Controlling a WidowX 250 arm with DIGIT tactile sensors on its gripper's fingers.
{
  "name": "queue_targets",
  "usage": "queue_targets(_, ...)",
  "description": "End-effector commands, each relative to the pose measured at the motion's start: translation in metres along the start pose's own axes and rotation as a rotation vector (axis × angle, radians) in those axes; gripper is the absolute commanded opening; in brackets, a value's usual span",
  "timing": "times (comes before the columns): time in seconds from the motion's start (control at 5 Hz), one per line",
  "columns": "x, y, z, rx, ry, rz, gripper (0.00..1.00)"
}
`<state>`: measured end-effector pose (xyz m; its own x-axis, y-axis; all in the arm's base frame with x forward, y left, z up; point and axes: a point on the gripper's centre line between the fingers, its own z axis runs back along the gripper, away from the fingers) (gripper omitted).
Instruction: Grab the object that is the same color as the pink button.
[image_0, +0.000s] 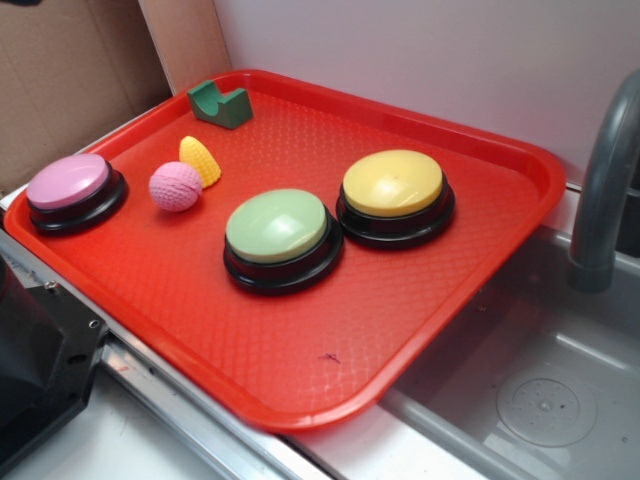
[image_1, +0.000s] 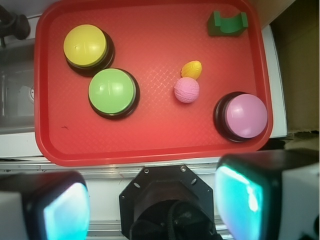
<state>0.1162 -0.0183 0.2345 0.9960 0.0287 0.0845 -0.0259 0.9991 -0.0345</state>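
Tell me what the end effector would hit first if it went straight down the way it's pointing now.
Probably the metal rail at the red tray's near edge, not the pink ball. The open end effector hangs short of the tray; depth is unclear.

Both views bright, evenly lit from overhead; soft short shadows under the buttons on the red tray (image_0: 440, 300). Exterior view slightly soft and noisy, with mild sheen on the yellow button (image_0: 392, 183). Wrist view is sharp on the tray, but the gripper's finger pads (image_1: 239, 196) are blurred with cyan glare.
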Motion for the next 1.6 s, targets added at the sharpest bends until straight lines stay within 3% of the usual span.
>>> queue_targets(0.0, 0.000, 0.000, 0.000, 0.000, 0.000, 0.000, 1.00)
queue_targets(0.2, 0.028, 0.047, -0.051, 0.029, 0.103, 0.188, 1.00)
queue_targets(0.4, 0.048, 0.064, -0.093, 0.141, 0.035, 0.352, 1.00)
queue_targets(0.6, 0.064, 0.076, -0.119, 0.144, -0.028, 0.420, 1.00)
queue_targets(0.8, 0.066, 0.091, -0.154, 0.113, -0.087, 0.469, 1.00)
queue_targets(1.0, 0.071, 0.083, -0.184, 0.044, -0.069, 0.433, 1.00)
queue_targets(1.4, 0.084, 0.061, -0.217, 0.025, -0.016, 0.344, 1.00)
